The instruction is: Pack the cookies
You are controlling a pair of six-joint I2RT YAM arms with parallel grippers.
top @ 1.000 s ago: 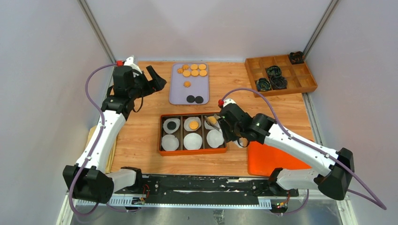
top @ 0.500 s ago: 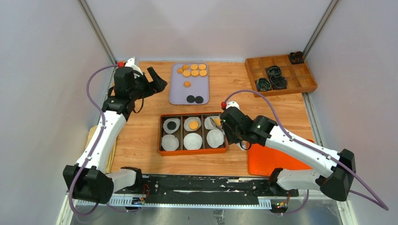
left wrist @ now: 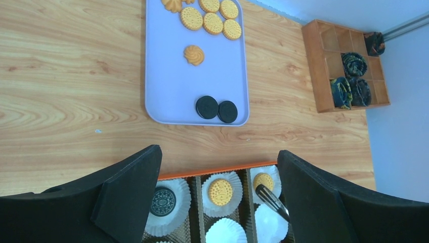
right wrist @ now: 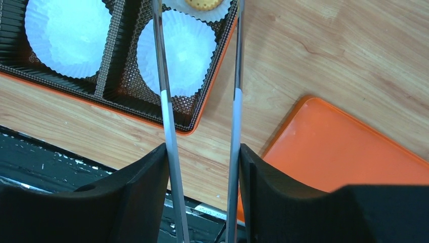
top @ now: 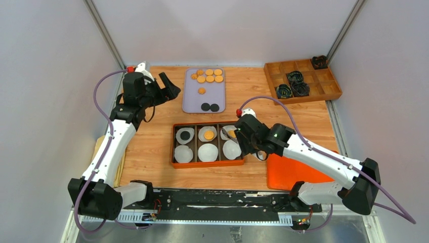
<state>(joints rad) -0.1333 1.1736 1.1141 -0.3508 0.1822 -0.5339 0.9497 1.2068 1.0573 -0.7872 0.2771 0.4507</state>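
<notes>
Right gripper (top: 238, 135): top view, clamped on tongs (top: 227, 134) over far-right cell of box (top: 207, 165).
Left gripper (top: 170, 86): wide open, empty, left of tray (top: 195, 101).
Cookies (left wrist: 212, 23): left wrist view, most at tray's far end, three in box liners (left wrist: 222, 232).
Tongs: right wrist view, arms spread against both fingers (right wrist: 136, 197), above liners.

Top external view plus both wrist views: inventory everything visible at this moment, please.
lavender tray: one, far centre
orange box: one, six cells, centre
paper liners: six, white, one per cell
golden cookies: about eight on tray, two in far-middle and far-right cells
dark cookies: two on tray, one in far-left cell
wooden organiser: one, far right
dark rolls: about four, at organiser
orange mat: one, near right
tongs: one, silver, held
left gripper: open, black, beside tray
right gripper: half open on tongs, by box
</notes>
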